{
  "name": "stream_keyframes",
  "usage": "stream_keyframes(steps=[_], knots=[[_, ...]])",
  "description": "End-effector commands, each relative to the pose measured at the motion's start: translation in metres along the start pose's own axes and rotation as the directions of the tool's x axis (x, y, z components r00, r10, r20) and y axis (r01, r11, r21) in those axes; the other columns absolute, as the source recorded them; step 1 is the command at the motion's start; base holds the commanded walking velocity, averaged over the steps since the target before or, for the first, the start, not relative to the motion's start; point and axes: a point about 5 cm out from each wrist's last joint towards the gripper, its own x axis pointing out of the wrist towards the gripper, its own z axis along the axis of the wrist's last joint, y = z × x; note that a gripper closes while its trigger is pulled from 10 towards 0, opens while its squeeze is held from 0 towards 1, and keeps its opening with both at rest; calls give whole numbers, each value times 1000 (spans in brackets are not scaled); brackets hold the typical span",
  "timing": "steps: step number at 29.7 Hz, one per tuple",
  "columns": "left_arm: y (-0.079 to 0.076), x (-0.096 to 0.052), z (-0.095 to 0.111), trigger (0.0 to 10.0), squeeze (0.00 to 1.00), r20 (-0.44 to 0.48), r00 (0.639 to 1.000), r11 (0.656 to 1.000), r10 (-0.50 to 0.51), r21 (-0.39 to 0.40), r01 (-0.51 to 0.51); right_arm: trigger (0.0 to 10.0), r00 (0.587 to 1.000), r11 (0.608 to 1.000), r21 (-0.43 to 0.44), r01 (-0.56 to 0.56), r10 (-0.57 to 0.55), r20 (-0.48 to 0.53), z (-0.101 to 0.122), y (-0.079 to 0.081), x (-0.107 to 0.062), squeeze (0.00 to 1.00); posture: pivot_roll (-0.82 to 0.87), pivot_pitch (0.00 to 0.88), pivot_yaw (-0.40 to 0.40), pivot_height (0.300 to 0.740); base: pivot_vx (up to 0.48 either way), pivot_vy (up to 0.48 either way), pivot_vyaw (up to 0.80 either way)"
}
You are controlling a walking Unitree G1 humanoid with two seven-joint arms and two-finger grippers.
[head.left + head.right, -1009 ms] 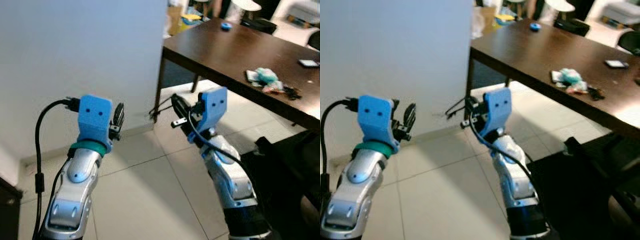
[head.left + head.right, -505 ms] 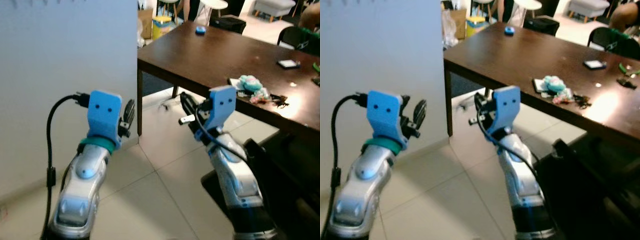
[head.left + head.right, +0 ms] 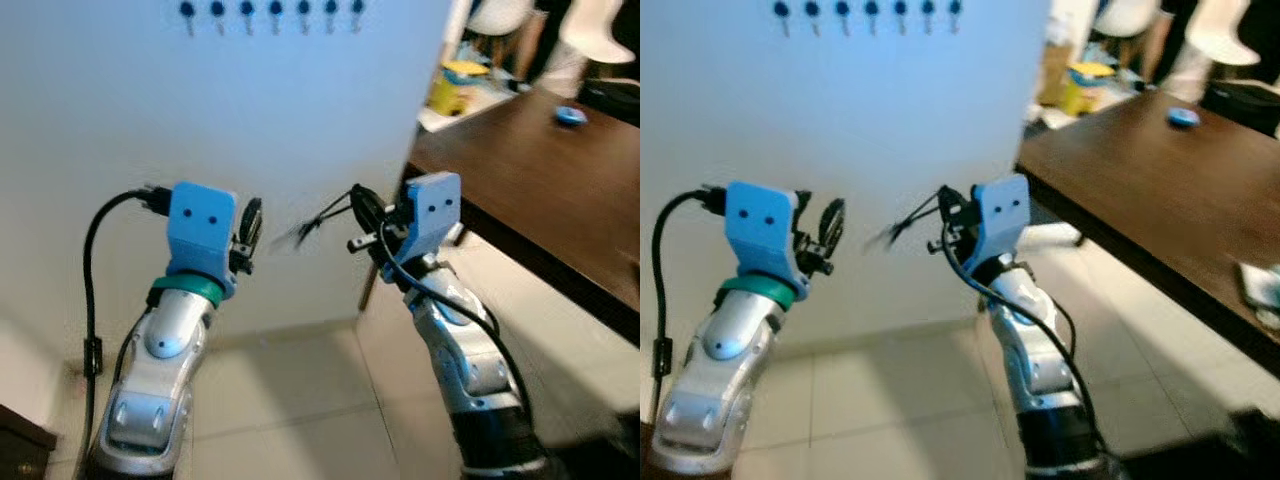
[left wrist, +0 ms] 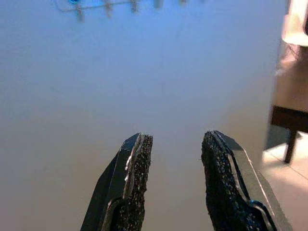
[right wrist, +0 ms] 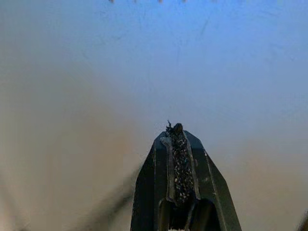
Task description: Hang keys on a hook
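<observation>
Up high on the white wall is a row of hooks. Right claw pinches blurred dark keys below them; left claw gapes narrowly, empty.

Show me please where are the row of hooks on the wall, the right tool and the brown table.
row of hooks (image 3: 272, 11): left eye view, on a middle hook.
right tool (image 3: 358, 205): left eye view, between its fingertips.
brown table (image 3: 560, 190): left eye view, on its bare dark top.
</observation>
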Motion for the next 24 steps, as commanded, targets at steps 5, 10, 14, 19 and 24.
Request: stream_keyframes(steps=[5, 10, 14, 19, 24], knots=[[4, -2, -2, 10000, 0, -10, 1000, 1000, 15, 7, -15, 10000, 1000, 1000, 20, -13, 13, 14, 3, 5, 2, 0, -34, 0, 29, 740, 461, 0, 0], [4, -2, -3, 10000, 0, -11, 1000, 1000, 14, 7, -14, 10000, 999, 999, 39, -12, 11, 35, 6, 4, 3, 0, -34, 0, 28, 740, 461, 0, 0], [4, -1, -2, 10000, 0, -10, 1000, 1000, 14, 7, -14, 10000, 999, 999, 39, -17, 15, 42, 7, 4, 3, 0, -35, 0, 29, 740, 461, 0, 0], [4, -1, -2, 10000, 0, -11, 1000, 1000, 15, 7, -15, 10000, 999, 999, 41, -19, 18, 45, 8, 4, 3, 0, -36, 0, 29, 740, 461, 0, 0], [5, -1, -2, 10000, 0, -11, 1000, 1000, 28, -8, -28, 10000, 998, 999, 41, -36, 33, 50, 9, 6, 2, 0, -36, 0, 32, 740, 183, 0, 0]])
